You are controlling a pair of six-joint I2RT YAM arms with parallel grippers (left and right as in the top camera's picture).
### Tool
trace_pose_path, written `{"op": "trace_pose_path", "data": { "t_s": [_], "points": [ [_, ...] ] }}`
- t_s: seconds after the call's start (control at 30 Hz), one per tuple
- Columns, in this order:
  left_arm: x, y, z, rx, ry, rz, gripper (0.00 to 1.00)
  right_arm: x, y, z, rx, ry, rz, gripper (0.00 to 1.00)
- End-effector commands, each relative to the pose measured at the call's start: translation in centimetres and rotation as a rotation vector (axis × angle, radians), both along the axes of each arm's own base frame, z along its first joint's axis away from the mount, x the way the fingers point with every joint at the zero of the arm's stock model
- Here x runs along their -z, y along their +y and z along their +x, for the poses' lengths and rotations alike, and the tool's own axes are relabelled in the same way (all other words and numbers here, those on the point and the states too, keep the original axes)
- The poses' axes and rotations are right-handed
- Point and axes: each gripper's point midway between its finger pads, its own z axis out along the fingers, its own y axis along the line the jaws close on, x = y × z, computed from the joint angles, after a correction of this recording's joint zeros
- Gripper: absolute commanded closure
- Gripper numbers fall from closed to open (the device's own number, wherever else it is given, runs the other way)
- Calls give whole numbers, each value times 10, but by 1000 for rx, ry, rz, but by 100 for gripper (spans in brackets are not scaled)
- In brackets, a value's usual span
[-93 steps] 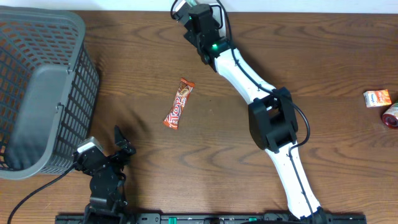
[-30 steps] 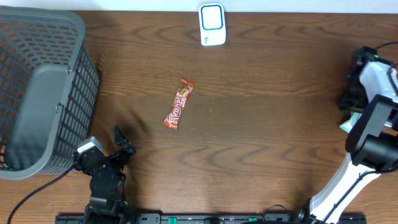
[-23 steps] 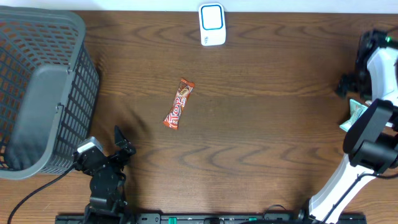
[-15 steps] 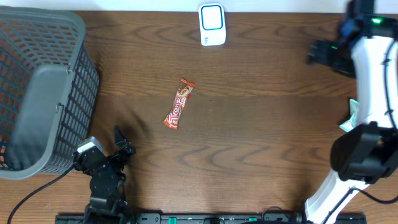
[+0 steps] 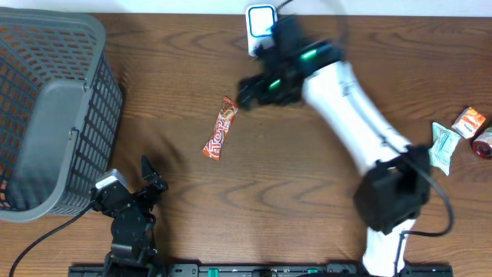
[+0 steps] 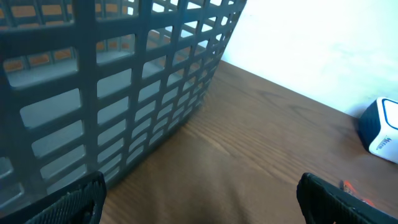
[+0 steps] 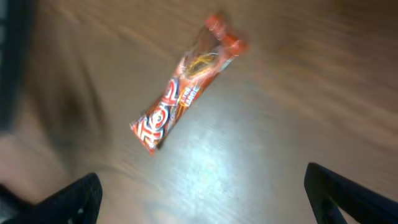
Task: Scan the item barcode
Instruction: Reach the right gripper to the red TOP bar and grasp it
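The candy bar (image 5: 221, 128) lies flat on the bare wood a little left of the middle of the desk (image 5: 323, 208), its red-and-orange wrapper running on a slant, with nothing touching it. The right arm (image 5: 346, 108) reaches across from the near edge, blurred, and the right pincer (image 7: 205, 198) hangs well above the desk near the bar's far end, its two fingers spread wide with only wood between them. The left pincer (image 6: 205, 202) is held up near the near-left corner, likewise wide open and empty, facing the grey mesh basket (image 5: 46, 108) that fills the far-left corner. The white and blue scanner (image 6: 380, 127) stands at the far edge, partly hidden overhead by the right arm. A teal packet (image 5: 442, 146), an orange packet (image 5: 469, 121) and a red can (image 5: 484, 144) sit by the right edge.
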Motion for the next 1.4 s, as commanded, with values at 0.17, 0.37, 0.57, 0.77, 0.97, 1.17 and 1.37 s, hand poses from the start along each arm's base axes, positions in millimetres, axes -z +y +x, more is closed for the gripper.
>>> {"op": "trace_pose_path", "data": {
  "t_s": [0.17, 0.37, 0.57, 0.77, 0.97, 1.17, 1.37],
  "points": [
    [12, 2, 0, -9, 27, 5, 2, 90, 53, -44, -84, -129, -336, 1],
    [12, 2, 0, -9, 27, 5, 2, 98, 88, -38, 176, -116, -201, 10],
    [12, 2, 0, -9, 27, 5, 2, 94, 92, -18, 362, -140, -130, 13],
    [12, 2, 0, -9, 27, 5, 2, 113, 91, -14, 524, -75, -98, 31],
    [12, 2, 0, -9, 27, 5, 2, 119, 103, -4, 566, -79, -33, 36],
    [12, 2, 0, -9, 27, 5, 2, 128, 101, -2, 604, -62, -33, 39],
    [12, 2, 0, -9, 27, 5, 2, 150, 87, 0, 622, -18, -76, 64]
  ]
}}
